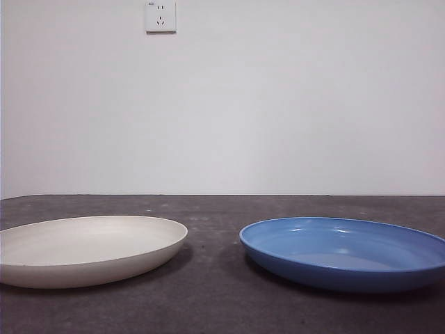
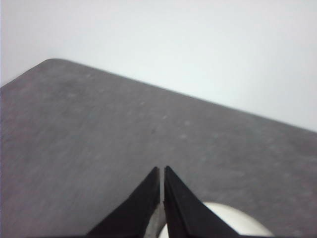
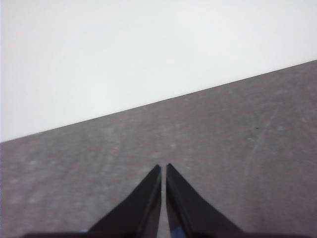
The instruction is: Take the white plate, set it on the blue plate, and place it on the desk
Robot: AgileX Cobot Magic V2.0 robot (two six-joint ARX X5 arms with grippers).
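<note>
The white plate (image 1: pixel 87 248) lies flat on the desk (image 1: pixel 215 292) at the left of the front view. Beside it on the right lies the blue plate (image 1: pixel 345 250), with a gap of bare desk between them. Neither arm shows in the front view. In the left wrist view my left gripper (image 2: pixel 162 169) is shut and empty, held above the desk (image 2: pixel 99 139), with a piece of the white plate (image 2: pixel 228 222) showing beneath its jaws. My right gripper (image 3: pixel 163 167) is shut and empty too, above bare desk (image 3: pixel 237 148); a sliver of blue shows between its jaws.
A white wall (image 1: pixel 278 104) stands behind the desk's far edge, with a power socket (image 1: pixel 160 16) high on it. Bare desk runs between the plates and in front of them.
</note>
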